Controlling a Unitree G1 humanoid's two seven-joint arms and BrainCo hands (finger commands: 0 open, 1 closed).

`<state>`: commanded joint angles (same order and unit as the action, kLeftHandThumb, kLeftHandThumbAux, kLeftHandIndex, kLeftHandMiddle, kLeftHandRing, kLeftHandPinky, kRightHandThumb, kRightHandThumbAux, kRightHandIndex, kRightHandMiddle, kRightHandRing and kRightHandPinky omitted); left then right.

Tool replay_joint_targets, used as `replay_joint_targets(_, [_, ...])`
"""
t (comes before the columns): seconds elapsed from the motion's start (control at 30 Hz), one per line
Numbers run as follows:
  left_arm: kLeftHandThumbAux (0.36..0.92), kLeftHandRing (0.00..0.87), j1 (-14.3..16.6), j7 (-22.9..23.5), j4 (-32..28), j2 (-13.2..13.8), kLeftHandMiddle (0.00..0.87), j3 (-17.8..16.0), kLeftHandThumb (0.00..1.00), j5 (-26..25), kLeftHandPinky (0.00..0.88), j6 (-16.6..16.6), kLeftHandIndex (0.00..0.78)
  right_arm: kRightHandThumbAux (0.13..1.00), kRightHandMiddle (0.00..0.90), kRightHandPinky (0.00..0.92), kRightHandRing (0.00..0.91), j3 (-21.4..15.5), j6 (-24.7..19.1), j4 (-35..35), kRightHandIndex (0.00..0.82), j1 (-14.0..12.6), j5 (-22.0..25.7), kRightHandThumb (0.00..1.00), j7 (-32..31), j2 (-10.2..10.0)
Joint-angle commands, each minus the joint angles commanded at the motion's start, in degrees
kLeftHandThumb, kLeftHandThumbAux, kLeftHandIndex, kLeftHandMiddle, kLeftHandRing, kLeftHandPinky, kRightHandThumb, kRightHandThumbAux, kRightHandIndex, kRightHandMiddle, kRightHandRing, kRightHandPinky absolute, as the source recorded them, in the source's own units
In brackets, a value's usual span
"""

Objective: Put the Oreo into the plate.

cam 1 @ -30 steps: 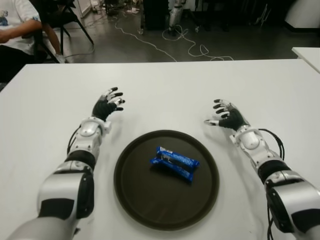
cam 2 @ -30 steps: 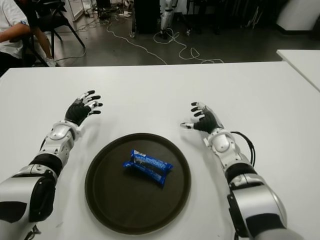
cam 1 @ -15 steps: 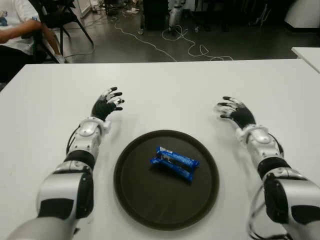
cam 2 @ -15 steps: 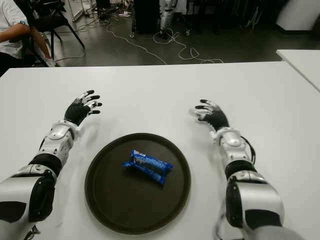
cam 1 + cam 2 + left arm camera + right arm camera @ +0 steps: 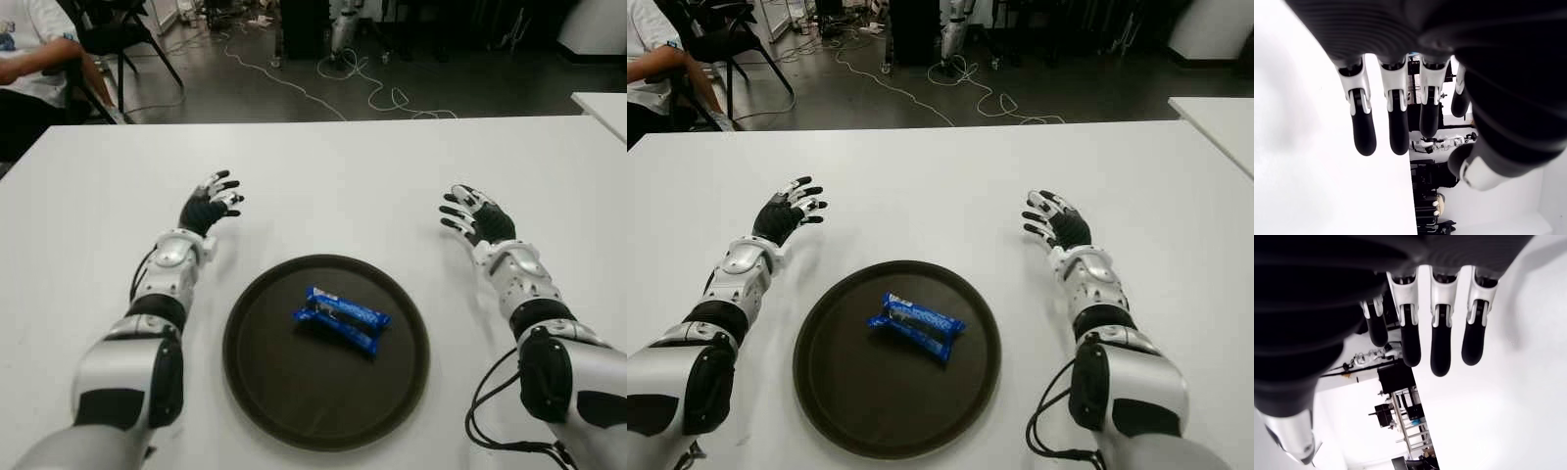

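Left eye view, right hand (image 5: 472,215) shifted rightward, Oreo (image 5: 341,319) unmoved

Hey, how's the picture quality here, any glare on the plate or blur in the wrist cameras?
Left eye view: even light, only a faint sheen on the dark plate; the Oreo pack reads clearly. Left wrist view: the left hand is close, its palm a dark soft mass against the bright table. Right wrist view: likewise for the right hand, fingers spread and holding nothing.
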<state>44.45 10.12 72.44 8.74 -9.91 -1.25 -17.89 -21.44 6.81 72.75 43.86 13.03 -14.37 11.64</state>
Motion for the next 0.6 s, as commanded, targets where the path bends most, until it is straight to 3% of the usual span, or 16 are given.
replay_joint_targets(0.6, [0.748, 0.259, 0.10, 0.64, 0.18, 0.14, 0.198, -0.22, 0.067, -0.13, 0.331, 0.28, 0.111, 0.688, 0.379, 0.475, 0.440, 1.10, 0.53, -0.01, 0.236, -0.01, -1.48, 0.000, 1.46, 0.03])
